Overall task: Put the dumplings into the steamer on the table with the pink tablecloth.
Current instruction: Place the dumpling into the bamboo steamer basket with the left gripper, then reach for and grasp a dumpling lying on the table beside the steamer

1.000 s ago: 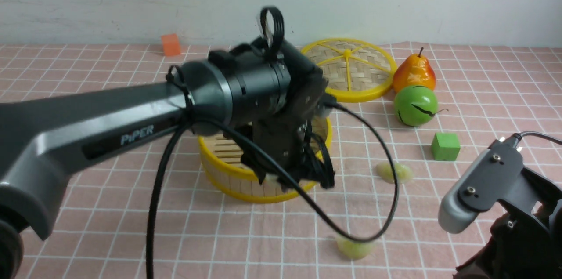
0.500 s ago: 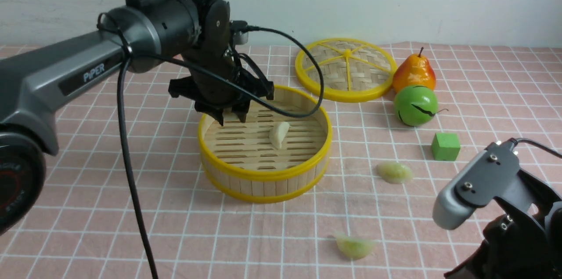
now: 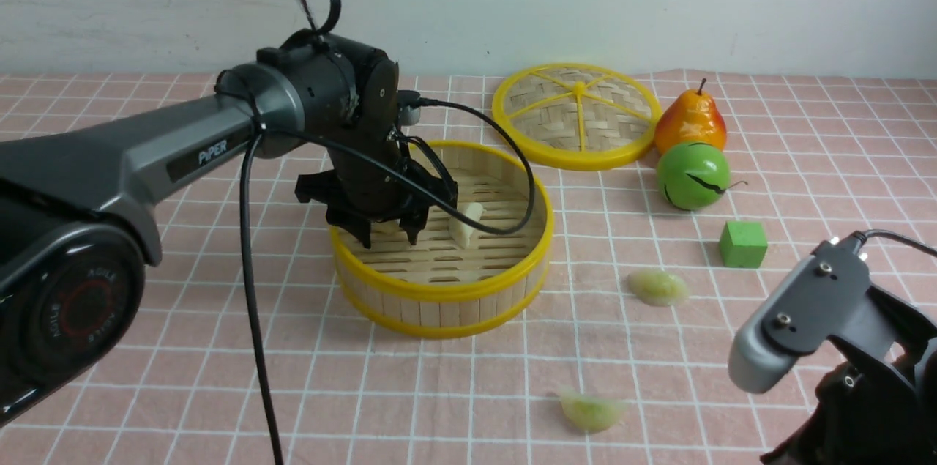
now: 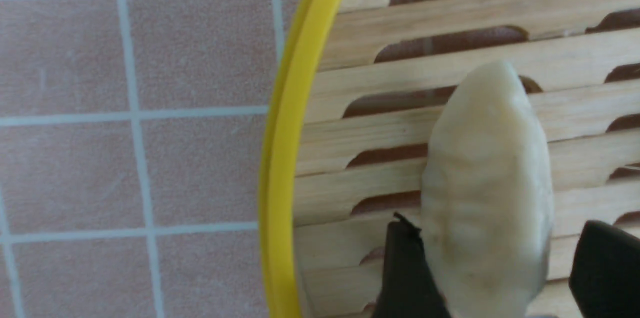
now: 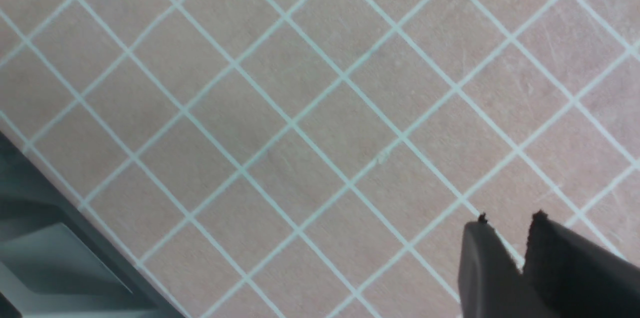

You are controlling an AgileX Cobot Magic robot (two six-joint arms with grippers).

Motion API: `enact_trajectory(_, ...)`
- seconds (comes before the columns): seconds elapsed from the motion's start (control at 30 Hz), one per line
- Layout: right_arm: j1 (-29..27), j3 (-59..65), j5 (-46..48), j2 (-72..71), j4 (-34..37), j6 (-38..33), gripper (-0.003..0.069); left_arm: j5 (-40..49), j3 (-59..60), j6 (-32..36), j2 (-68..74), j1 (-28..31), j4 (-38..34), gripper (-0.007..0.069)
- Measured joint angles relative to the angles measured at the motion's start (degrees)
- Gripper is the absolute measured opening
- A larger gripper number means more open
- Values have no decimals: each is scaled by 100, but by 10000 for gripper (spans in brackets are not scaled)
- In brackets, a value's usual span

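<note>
The steamer (image 3: pixel 439 293) stands mid-table on the pink tablecloth (image 3: pixel 183 348). One cream dumpling (image 3: pixel 466 223) lies on its slatted floor. My left gripper (image 3: pixel 384 231) is down inside the steamer by its left rim (image 4: pixel 285 132). It is open around a second cream dumpling (image 4: pixel 487 157) that rests on the slats. One finger touches the dumpling and the other stands apart. Two pale green dumplings lie on the cloth, one right of the steamer (image 3: pixel 659 287) and one near the front (image 3: pixel 591 410). My right gripper (image 5: pixel 510 228) is partly open and empty above the cloth at the front right.
The flat woven disc with yellow spokes (image 3: pixel 578 117) lies behind the steamer. A pear (image 3: pixel 690 121), a green round fruit (image 3: pixel 693 176) and a green cube (image 3: pixel 743 244) stand to the right. The left arm's cable (image 3: pixel 252 318) hangs over the front left. A grey edge (image 5: pixel 60 238) borders the cloth.
My left arm swung from the steamer's near side to its left part, then dropped lower into it. The right arm has hardly moved.
</note>
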Motion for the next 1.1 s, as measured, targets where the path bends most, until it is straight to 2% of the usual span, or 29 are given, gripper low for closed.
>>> enact_trajectory(0.17,0,-715,327,398,-403,77,185,623,-667,30,-500,0,-69,422)
enact_trajectory(0.3,0,-1388,342,880,-578,-50,232,895,-933,299,-1173,0,-378,386)
enact_trajectory(0.47,0,-2092,148,1867,-589,-729,365,1172,-861,743,-2463,-5,-752,248)
enact_trajectory(0.5,0,-2177,0,2219,-477,-998,416,1177,-656,843,-2913,-5,-773,176)
enact_trajectory(0.53,0,-2183,-21,2219,-462,-1035,423,1172,-627,852,-2971,-5,-773,168)
enact_trajectory(0.57,0,-2203,-171,2513,-341,-1347,470,1140,-345,901,-3429,-5,-766,104)
enact_trajectory(0.7,0,-2214,-420,3210,-6,-2266,547,824,634,926,-4583,-5,-697,-14)
enact_trajectory(0.87,0,-2214,-768,3851,283,-2910,560,715,1843,926,-5475,-5,-539,-14)
enact_trajectory(0.97,0,-2214,-1023,4120,370,-2984,558,884,2469,926,-5812,-5,-491,-14)
enact_trajectory(1.03,0,-2214,-1136,4288,402,-2984,538,939,2921,926,-6023,-5,-489,-14)
enact_trajectory(1.1,0,-2214,-1161,4427,408,-2984,486,939,3349,926,-6300,-5,-484,-14)
